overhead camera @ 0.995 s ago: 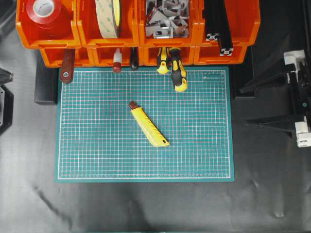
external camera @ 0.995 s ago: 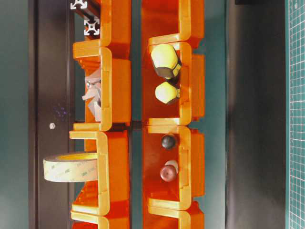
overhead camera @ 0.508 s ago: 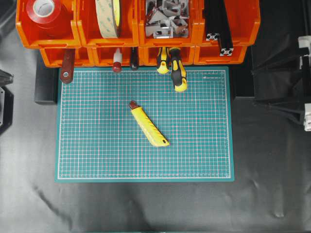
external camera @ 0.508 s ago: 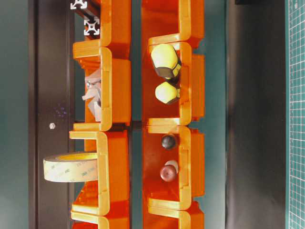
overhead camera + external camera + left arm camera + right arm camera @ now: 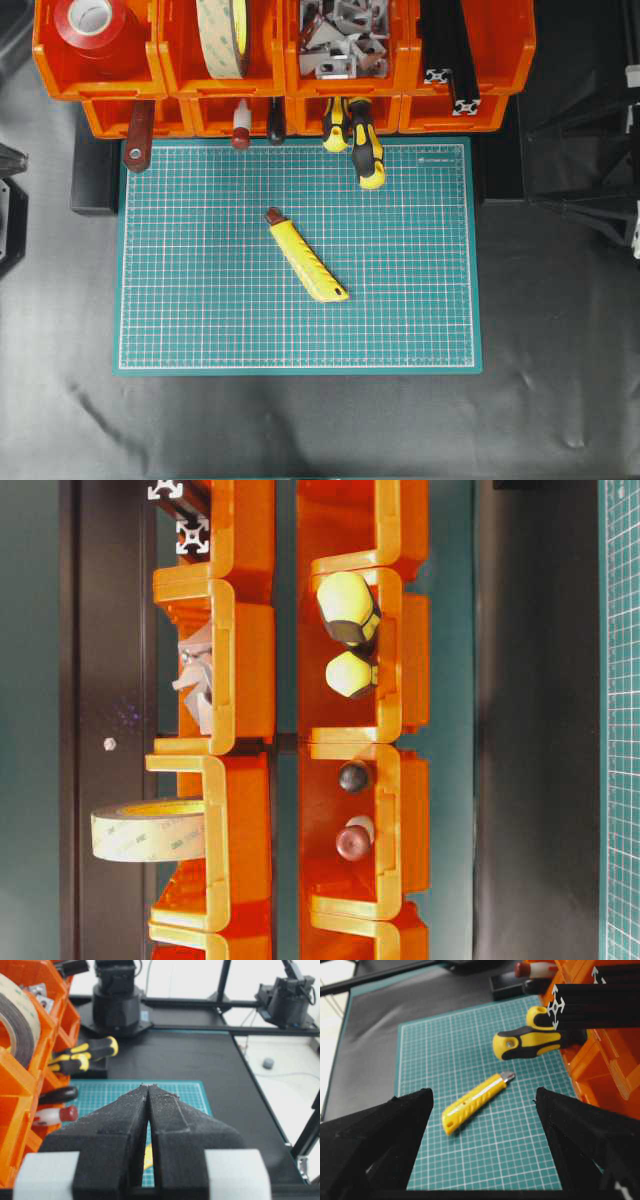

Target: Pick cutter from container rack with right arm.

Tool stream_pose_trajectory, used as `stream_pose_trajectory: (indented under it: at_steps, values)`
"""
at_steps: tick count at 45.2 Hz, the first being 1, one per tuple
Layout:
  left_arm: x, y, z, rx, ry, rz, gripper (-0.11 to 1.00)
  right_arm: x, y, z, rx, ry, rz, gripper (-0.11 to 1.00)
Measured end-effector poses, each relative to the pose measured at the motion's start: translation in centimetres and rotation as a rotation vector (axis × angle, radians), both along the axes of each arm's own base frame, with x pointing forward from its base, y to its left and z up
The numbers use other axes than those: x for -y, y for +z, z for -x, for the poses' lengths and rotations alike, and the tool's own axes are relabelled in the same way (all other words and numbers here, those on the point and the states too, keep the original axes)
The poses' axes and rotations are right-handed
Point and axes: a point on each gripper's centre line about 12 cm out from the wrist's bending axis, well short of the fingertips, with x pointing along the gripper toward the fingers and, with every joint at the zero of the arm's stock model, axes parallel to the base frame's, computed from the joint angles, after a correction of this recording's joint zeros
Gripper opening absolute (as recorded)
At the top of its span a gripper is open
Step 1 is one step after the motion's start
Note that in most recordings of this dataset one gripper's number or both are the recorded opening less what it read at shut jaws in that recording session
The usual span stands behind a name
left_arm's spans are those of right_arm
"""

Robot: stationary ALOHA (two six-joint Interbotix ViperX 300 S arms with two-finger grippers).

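Note:
The cutter [image 5: 305,258], slim and yellow with a dark brownish end, lies diagonally on the green cutting mat [image 5: 200,300], outside the orange container rack [image 5: 175,85]. My right gripper [image 5: 533,165] hovers off the mat's right edge, open and holding nothing. In the right wrist view the cutter [image 5: 475,1102] lies ahead of the wide-apart right gripper [image 5: 482,1091], with the rack [image 5: 605,1060] at the right. My left gripper [image 5: 149,1085] is shut on nothing, and a sliver of the cutter [image 5: 147,1157] shows behind its fingers.
Two yellow-and-black screwdrivers [image 5: 365,150] stick out of a lower bin onto the mat. The upper bins hold a red tape roll [image 5: 90,20], a pale tape roll [image 5: 222,35], metal brackets [image 5: 340,35] and black profiles [image 5: 450,60]. Black cloth surrounds the mat.
The right gripper has drifted right and toward the rack side, partly leaving the overhead view, still open. The cutter and the left gripper have not moved.

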Motion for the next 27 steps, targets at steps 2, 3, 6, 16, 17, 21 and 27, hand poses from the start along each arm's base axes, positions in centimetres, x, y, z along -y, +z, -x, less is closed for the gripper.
stream_pose_trajectory:
  at_steps: [2, 3, 6, 16, 17, 21, 27]
  values:
    - [0.0, 0.0, 0.0, 0.0, 0.0, -0.003, 0.0, 0.01, 0.03, 0.02, 0.001, 0.0, 0.0, 0.8]
    - [0.0, 0.0, 0.0, 0.0, 0.0, -0.003, 0.0, 0.03, 0.0, 0.0, 0.0, -0.002, 0.0, 0.8]
    - [0.0, 0.0, 0.0, 0.0, 0.0, -0.003, 0.0, 0.03, 0.02, 0.02, 0.001, -0.002, -0.002, 0.8]
    - [0.0, 0.0, 0.0, 0.0, 0.0, -0.003, 0.0, 0.04, -0.03, 0.03, 0.0, -0.002, 0.0, 0.8]
    - [-0.01, -0.02, 0.0, -0.001, 0.0, -0.003, 0.0, 0.0, -0.04, 0.03, 0.0, 0.0, -0.001, 0.8]
    - [0.0, -0.07, 0.0, -0.006, 0.0, 0.0, 0.0, 0.01, -0.03, 0.03, 0.0, 0.0, 0.0, 0.8]
    - [0.0, -0.09, 0.0, -0.008, 0.0, -0.002, 0.0, 0.04, -0.16, 0.04, -0.003, -0.002, -0.001, 0.8]
